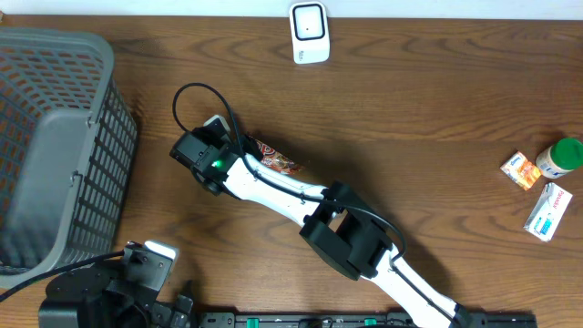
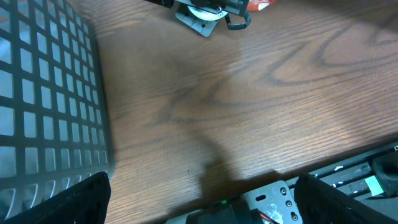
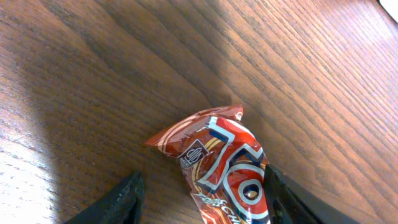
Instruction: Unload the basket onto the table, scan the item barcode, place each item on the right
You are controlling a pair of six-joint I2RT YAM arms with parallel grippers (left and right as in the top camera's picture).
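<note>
- On the wood-grain tabletop (image 1: pixel 437 109): a bare, smooth-looking surface under everything, likely to let a light packet slide rather than lift if nudged from one side.
- At the left edge, a grey lattice basket (image 1: pixel 107 137): the only container here, with nothing visible inside the part in view.
- From the near edge toward the middle, the right arm (image 1: pixel 301 196): stretched out, hiding much of the packet from above.
- Right tool (image 3: pixel 202 177): spread to either side of the packet, one finger (image 3: pixel 292 199) at or against the wrapper's edge, the other (image 3: pixel 118 202) apart from it. Not pinching yet.
- Left tool (image 2: pixel 200 180): spread wide, holding nothing, near the basket's wall and well apart from the packet.
- Red snack packet (image 3: pixel 224 162): the item to scan, flat on the tabletop near the middle, between the right tool's fingers.
  - Uneven closing could shove it sideways.
  - A pinch on the crinkly film alone could slip.
  - No barcode showing on this face, so probably a turn needed before any read.
- White barcode scanner (image 1: pixel 309 32): at the far edge, well apart from the packet. Possible missed read if the packet arrives tilted or wrong face forward.
- At the far right, a green-capped bottle (image 1: pixel 560 157), a small orange box (image 1: pixel 521 170) and a white box (image 1: pixel 548 210): close together, well apart from the work.
</note>
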